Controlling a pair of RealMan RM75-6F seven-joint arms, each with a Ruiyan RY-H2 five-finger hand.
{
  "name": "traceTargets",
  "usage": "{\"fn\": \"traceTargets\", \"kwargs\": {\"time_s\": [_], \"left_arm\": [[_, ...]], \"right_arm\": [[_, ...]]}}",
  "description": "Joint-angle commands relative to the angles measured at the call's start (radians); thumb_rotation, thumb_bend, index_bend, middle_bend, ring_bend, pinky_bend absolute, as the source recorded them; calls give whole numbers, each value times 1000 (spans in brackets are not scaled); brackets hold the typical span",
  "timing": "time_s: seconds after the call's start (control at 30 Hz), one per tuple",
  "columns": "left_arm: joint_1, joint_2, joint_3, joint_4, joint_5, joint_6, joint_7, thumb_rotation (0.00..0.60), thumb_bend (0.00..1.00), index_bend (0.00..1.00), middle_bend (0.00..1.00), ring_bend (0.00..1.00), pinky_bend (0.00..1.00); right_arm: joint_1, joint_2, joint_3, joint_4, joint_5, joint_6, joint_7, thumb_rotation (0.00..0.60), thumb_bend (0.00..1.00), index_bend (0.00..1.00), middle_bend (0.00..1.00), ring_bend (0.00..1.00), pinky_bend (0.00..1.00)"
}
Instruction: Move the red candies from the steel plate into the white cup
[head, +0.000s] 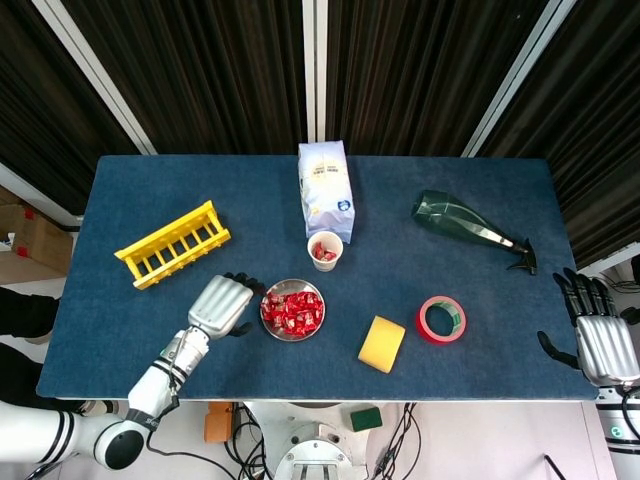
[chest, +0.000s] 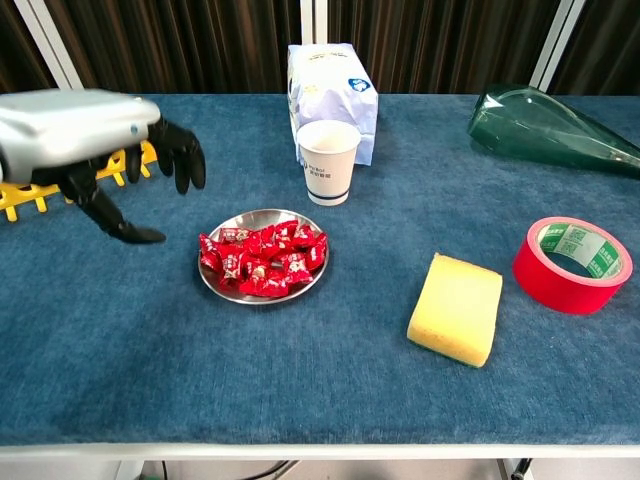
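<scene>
Blue cloth covers the counter; red candies fill the steel plate, a few in the white cup. Left robot hand hovers beside the plate, fingers spread, empty; right robot hand likewise spread at the counter's edge.

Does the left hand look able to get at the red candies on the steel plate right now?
Probably yes. The left hand is open and holds nothing, just beside the steel plate, and nothing lies between it and the red candies. The white cup stands behind the plate, out of the way.
</scene>
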Motion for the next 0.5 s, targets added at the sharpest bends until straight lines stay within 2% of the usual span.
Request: {"fn": "traceTargets", "kwargs": {"time_s": [0.03,0.23,0.5], "left_arm": [[37,-62,34,66,61,8,-4,531,189,368,351,265,393],[55,-127,11,141,109,-7,-51,521,195,359,299,224,372],[48,-197,-35,225,86,-50,-30,520,209,355,269,181,343]], "right_arm": [[0,-1,0,1,-1,0,1,600,289,0,0,0,0],[1,-5,-2,3,-5,-1,-1,600,289,0,0,0,0],[6,-14,2,9,2,-7,-6,600,289,0,0,0,0]]}}
